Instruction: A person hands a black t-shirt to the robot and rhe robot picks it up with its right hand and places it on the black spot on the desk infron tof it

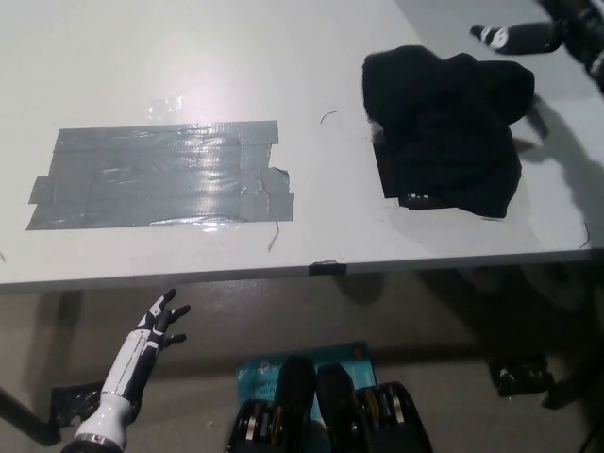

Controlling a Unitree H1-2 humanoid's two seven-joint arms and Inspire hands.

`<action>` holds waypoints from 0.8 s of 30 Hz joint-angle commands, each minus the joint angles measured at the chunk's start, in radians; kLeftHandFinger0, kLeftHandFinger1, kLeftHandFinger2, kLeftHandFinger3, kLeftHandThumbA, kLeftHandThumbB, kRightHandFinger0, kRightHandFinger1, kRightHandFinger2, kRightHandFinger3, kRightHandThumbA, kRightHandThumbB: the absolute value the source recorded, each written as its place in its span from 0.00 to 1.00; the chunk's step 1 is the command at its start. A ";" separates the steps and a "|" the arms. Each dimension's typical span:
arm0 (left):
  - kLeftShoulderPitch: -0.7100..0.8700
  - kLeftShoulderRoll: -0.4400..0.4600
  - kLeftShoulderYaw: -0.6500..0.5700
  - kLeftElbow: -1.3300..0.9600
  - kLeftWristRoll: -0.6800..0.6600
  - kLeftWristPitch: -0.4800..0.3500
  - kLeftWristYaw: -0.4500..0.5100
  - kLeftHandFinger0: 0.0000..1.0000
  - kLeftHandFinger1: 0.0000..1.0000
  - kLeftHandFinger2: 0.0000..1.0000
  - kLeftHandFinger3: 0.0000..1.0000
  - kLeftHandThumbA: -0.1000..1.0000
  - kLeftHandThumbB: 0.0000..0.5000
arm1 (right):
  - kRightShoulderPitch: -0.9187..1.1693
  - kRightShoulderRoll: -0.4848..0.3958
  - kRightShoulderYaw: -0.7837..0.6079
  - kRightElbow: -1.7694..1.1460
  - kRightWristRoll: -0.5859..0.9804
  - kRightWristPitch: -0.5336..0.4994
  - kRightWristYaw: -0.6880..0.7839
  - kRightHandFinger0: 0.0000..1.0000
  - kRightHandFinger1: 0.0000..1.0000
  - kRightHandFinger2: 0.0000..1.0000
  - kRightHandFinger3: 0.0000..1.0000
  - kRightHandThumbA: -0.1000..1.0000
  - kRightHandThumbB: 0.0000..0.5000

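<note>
Right hand [524,36] — grip state unclear, apart from black t-shirt [444,127] — heaped on black spot [389,175]

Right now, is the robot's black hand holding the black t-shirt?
No, the black t-shirt lies bunched on the white desk over the black spot, while the right hand is clear of it.
</note>
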 commanded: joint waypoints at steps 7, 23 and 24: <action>-0.066 0.034 -0.025 -0.015 0.019 -0.003 -0.039 0.86 1.00 0.98 1.00 1.00 0.99 | 0.002 -0.310 -0.196 -1.068 0.485 0.246 0.167 1.00 1.00 1.00 1.00 0.73 1.00; -0.049 -0.001 -0.021 0.011 -0.008 -0.047 -0.031 1.00 1.00 1.00 1.00 1.00 1.00 | 0.552 -0.053 -0.202 -1.465 0.643 0.189 -0.109 1.00 1.00 1.00 1.00 0.86 0.82; -0.031 -0.003 -0.022 -0.006 -0.007 -0.043 -0.028 1.00 1.00 1.00 1.00 1.00 1.00 | 0.598 -0.018 -0.195 -1.460 0.589 0.183 -0.113 1.00 1.00 1.00 1.00 0.90 0.83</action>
